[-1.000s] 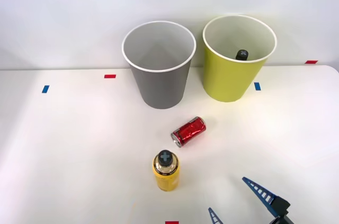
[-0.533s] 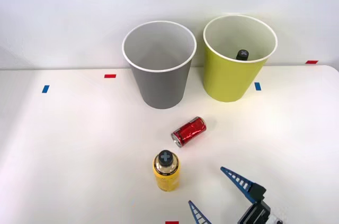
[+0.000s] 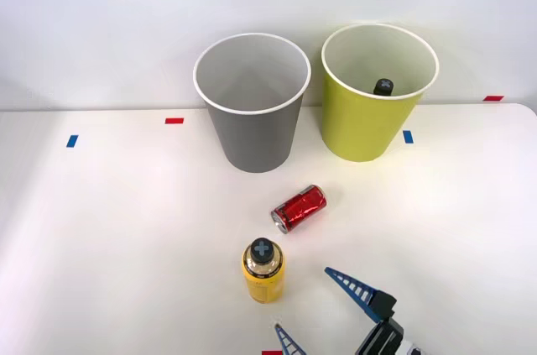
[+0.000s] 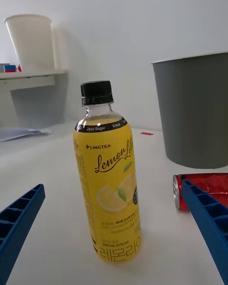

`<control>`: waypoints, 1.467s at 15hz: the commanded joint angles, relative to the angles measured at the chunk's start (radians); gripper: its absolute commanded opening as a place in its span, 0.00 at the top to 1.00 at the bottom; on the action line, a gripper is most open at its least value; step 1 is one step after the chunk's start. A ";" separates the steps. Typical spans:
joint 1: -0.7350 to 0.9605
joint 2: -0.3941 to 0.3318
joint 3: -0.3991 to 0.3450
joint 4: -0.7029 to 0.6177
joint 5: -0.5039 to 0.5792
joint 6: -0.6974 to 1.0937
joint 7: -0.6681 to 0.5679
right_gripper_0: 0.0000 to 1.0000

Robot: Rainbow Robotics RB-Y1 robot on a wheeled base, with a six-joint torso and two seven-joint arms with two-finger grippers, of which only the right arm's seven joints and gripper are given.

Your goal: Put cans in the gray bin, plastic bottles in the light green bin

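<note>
A plastic bottle (image 3: 263,271) with a yellow label and black cap stands upright near the table's front; the wrist view shows this bottle (image 4: 108,180) straight ahead. The red can (image 3: 299,208) lies on its side just behind it, and the same can (image 4: 202,189) peeks past one blue finger (image 4: 209,223). My right gripper (image 3: 315,309) is open, just right of and in front of the bottle, holding nothing. The gray bin (image 3: 252,103) and light green bin (image 3: 377,91) stand at the back. A black-capped bottle (image 3: 383,86) rests inside the light green bin.
Small red and blue tape marks (image 3: 174,121) dot the white table. A white wall runs behind the bins. The table's right edge curves off near a red mark (image 3: 493,98). In the wrist view, a white bin (image 4: 29,42) sits on a shelf in the room behind.
My right gripper has moved left and forward across the table's front, closing in on the yellow bottle with its fingers still open. The bottle, can and bins have not moved.
</note>
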 commanded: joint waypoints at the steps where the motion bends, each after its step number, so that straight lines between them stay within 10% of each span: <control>1: -0.033 0.027 0.018 0.000 -0.018 0.030 0.018 0.00; 22: -0.274 0.294 0.035 0.258 -0.052 0.088 0.052 0.00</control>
